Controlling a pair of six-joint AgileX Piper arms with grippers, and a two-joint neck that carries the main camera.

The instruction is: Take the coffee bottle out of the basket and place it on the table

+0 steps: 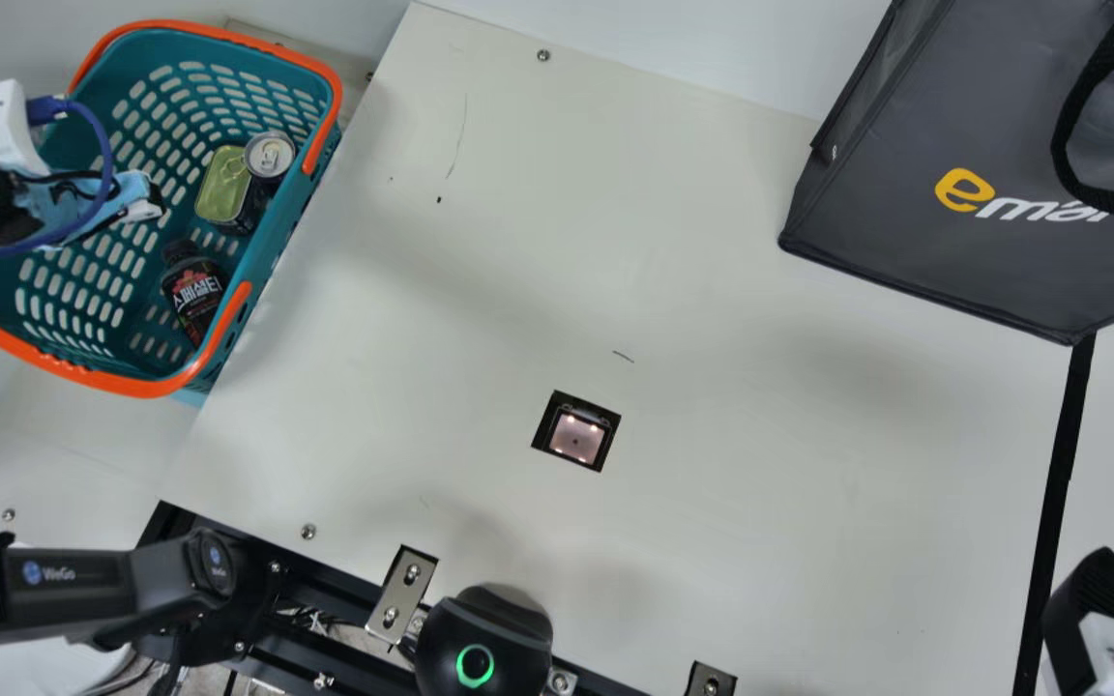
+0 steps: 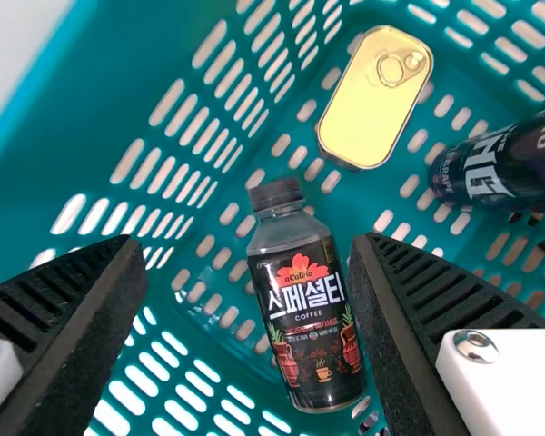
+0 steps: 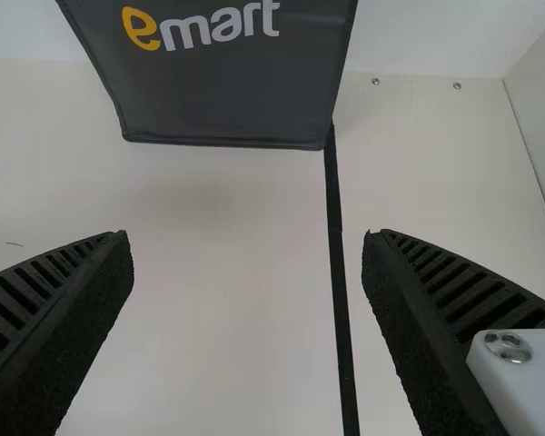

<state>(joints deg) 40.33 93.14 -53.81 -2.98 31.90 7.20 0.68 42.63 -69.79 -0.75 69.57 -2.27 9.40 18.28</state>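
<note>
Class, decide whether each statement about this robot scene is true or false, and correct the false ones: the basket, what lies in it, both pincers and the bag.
1. The coffee bottle is inside the teal basket. True.
2. The left pincer is closed on the bottle. False: the left pincer is open, and the bottle is not gripped.
3. A tin with a gold-coloured lid is also in the basket. True.
4. The bottle has lost its cap. False: a dark cap is on it.
5. The right pincer is open and empty. True.
6. The bag is in the basket. False: the dark bag is outside it, at the main view's upper right.
</note>
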